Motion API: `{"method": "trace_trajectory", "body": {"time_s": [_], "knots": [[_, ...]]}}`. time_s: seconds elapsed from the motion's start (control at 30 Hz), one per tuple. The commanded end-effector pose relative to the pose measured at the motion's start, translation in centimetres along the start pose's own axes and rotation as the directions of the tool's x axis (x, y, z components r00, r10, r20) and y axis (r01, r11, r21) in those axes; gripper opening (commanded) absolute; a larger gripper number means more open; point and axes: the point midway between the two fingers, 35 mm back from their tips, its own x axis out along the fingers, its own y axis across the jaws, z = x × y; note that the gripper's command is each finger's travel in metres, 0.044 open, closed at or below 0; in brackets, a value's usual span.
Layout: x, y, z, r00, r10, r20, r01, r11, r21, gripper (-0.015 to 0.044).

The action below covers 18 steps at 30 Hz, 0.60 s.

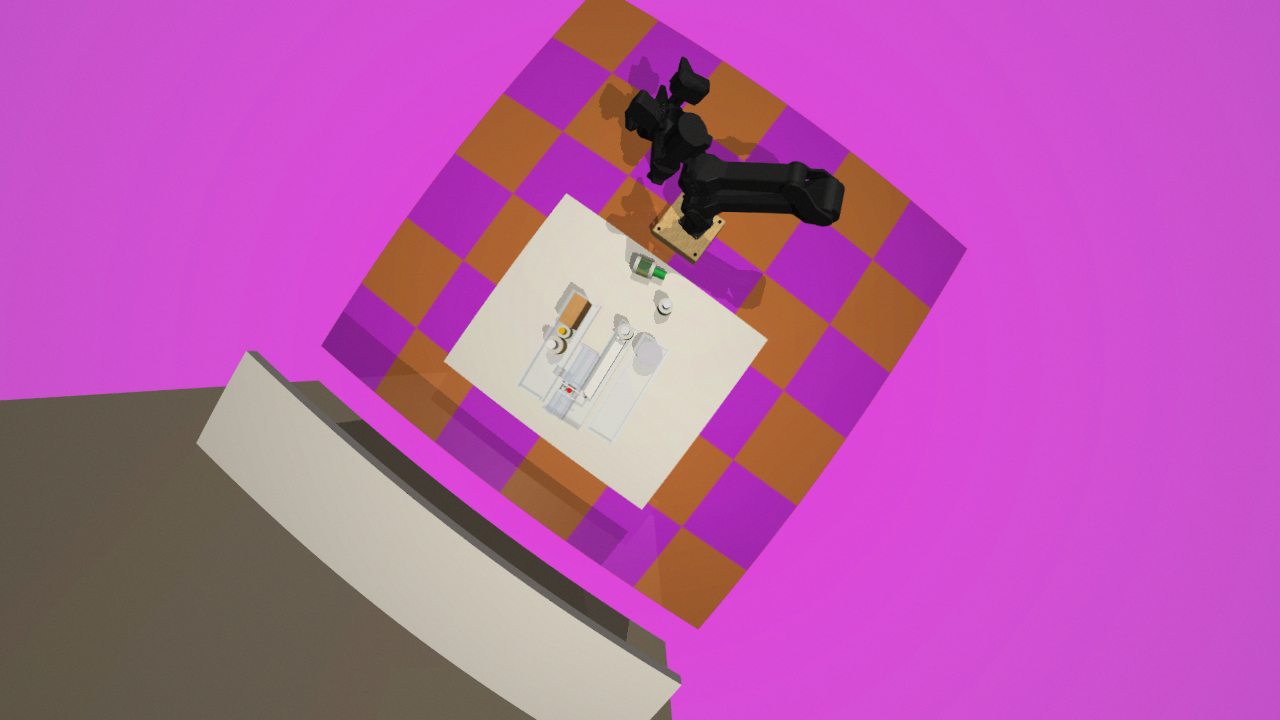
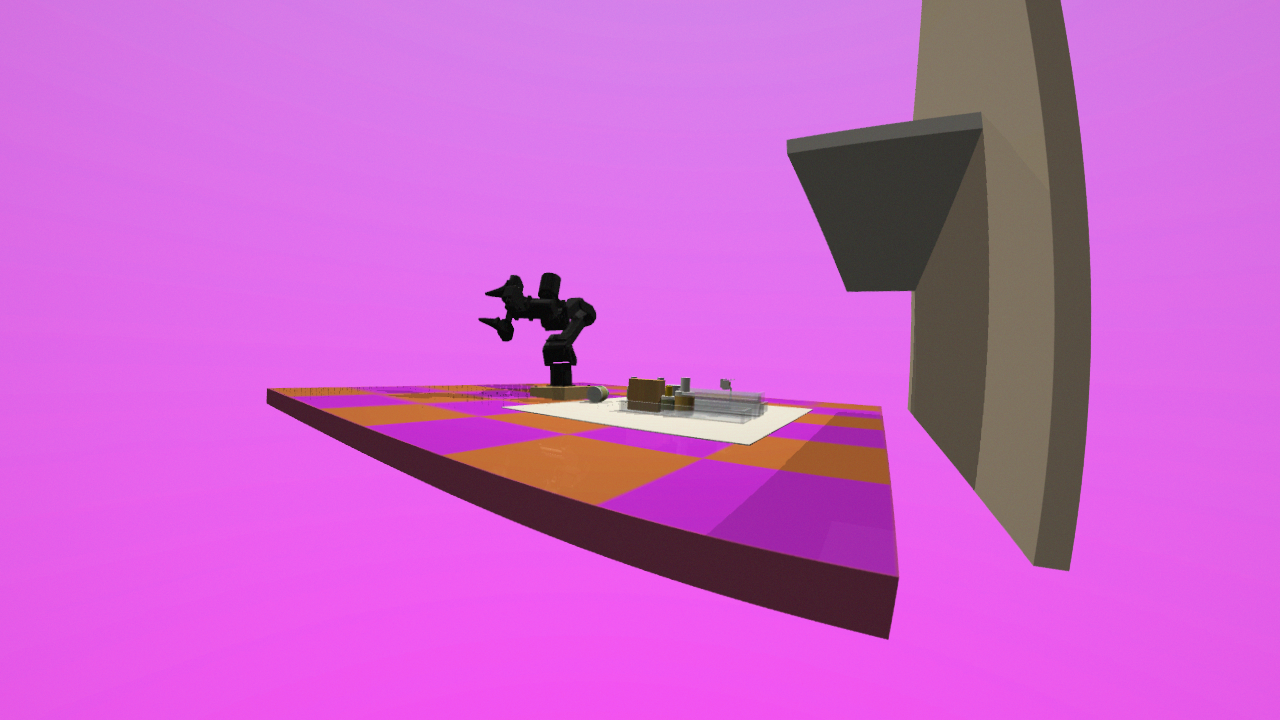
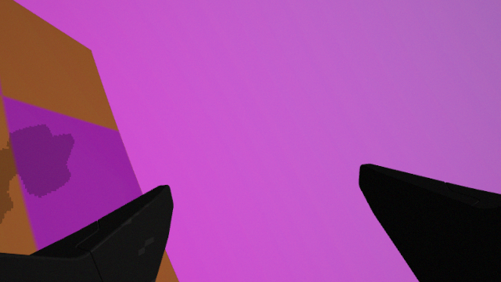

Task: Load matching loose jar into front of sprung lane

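Observation:
My gripper (image 1: 673,74) (image 2: 483,306) (image 3: 267,185) is open and empty, raised at the far side of the arm's base and pointing away from the jars. A white-lidded jar (image 1: 664,306) stands apart on the white mat. Another white-lidded jar (image 1: 623,331) stands at the robot-side end of a narrow lane (image 1: 608,368). A further white-lidded jar (image 1: 554,345) stands beside a yellow-topped one (image 1: 563,331) in the left lane. A green-and-white bottle (image 1: 644,265) lies on its side near the base. The labels, pusher plate and front stop are too small to tell.
A brown block (image 1: 573,310) (image 2: 645,394) is at the robot-side end of the left lane. A pale round thing (image 1: 648,354) is at the right lane (image 1: 613,414). Clear housings (image 1: 583,364) and a red dot (image 1: 569,390) lie between. A large shelf structure (image 2: 953,358) stands beyond the floor.

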Motion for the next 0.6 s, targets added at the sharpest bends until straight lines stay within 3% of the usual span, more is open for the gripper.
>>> {"method": "trace_trajectory", "body": {"time_s": [0.0,0.1,0.23,0.4,0.57], "knots": [[0.0,0.1,0.3,1.0,0.004,0.011,-0.004,1.0,0.0,0.0426],[-1.1,1.0,3.9,0.983,0.075,0.169,-0.075,0.997,-0.005,0.044],[-4.3,3.2,9.5,0.884,0.224,0.41,-0.225,0.973,-0.046,0.044],[-10.7,6.2,14.4,0.653,0.438,0.617,-0.429,0.886,-0.176,0.044],[-18.3,8.8,16.2,0.365,0.641,0.676,-0.581,0.723,-0.372,0.044]]}}
